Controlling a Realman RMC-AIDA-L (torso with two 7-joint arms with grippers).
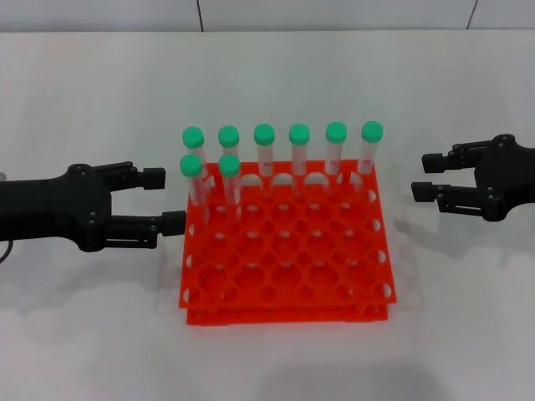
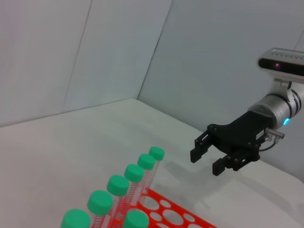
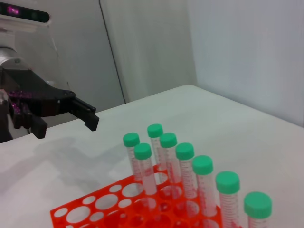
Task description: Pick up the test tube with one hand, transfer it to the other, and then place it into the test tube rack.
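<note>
The orange-red test tube rack (image 1: 284, 312) sits mid-table. Several green-capped test tubes stand upright in it: a full back row (image 1: 299, 134) and two more in the second row at its left end (image 1: 229, 165). No tube is held, and I cannot tell the task's tube from the rest. My left gripper (image 1: 165, 199) hovers open just off the rack's left side, level with the second-row tubes. My right gripper (image 1: 425, 176) hangs open a short way right of the rack. The left wrist view shows the right gripper (image 2: 206, 161); the right wrist view shows the left gripper (image 3: 65, 126).
The white tabletop (image 1: 100, 334) surrounds the rack. Grey wall panels (image 2: 95, 57) stand behind the table. Most of the rack's front holes (image 1: 292, 267) hold nothing.
</note>
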